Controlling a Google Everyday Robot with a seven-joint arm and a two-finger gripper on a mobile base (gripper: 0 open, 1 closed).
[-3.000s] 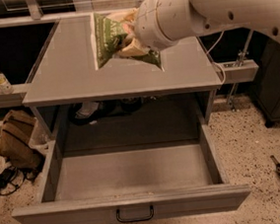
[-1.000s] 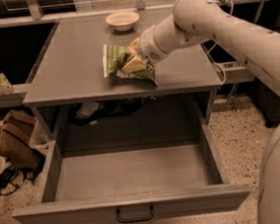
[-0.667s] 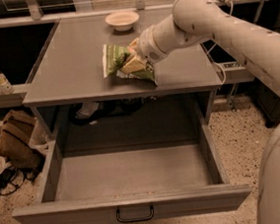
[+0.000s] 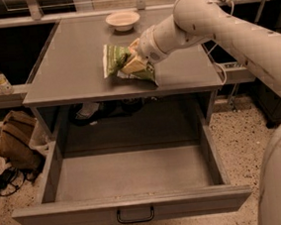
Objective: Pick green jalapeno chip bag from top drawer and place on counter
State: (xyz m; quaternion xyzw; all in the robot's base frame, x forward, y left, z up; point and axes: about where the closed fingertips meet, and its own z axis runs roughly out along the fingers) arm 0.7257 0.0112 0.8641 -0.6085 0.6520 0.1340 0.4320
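A crinkly light-green chip bag (image 4: 115, 57) is being let go by the two-finger gripper (image 4: 134, 62) near the matte grey counter (image 4: 67, 72)'s front edge.

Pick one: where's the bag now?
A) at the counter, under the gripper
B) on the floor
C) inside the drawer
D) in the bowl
A: the gripper, over the counter's front half, is opening its jaws to release the bag; the drawer stands open below without it.
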